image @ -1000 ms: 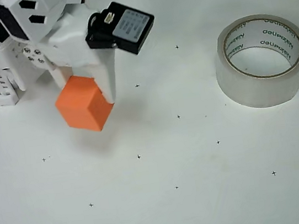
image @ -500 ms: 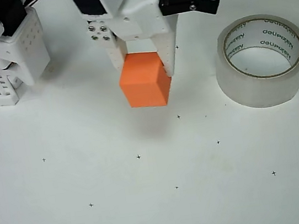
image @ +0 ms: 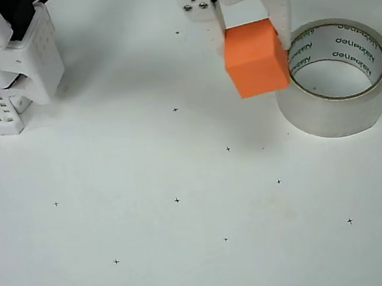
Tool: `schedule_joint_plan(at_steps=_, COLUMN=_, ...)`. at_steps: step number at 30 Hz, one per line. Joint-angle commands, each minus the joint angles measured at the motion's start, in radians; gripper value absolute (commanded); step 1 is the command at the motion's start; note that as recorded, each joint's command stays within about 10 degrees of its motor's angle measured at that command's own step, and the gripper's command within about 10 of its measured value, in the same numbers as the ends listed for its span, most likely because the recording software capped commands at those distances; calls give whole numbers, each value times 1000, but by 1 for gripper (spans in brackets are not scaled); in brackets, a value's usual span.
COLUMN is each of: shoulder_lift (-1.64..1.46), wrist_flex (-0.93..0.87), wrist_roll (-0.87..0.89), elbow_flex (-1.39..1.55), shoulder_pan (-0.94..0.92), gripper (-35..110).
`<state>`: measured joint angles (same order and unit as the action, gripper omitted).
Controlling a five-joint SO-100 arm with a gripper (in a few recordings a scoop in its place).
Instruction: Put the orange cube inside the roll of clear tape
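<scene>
orange cube (image: 256,58) pinched in gripper (image: 251,31), by tape roll (image: 336,77)

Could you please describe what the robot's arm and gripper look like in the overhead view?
The gripper is white plastic with two flat, straight-edged fingers and a bracket bearing four silver screw heads. The arm at the upper left is also white, with a perforated casing, dark parts and thin cables running off the top edge.
</scene>
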<state>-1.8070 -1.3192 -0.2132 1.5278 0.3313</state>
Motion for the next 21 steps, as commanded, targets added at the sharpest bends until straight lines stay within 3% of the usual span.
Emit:
schedule_joint_plan(at_steps=1, shoulder_lift=11, wrist_flex=3, wrist_roll=2, elbow_flex=-146, shoulder_pan=38, gripper=17)
schedule_joint_plan(at_steps=21, shoulder_lift=199, wrist_flex=3, wrist_roll=11, elbow_flex=-408, shoulder_pan=167, gripper=17)
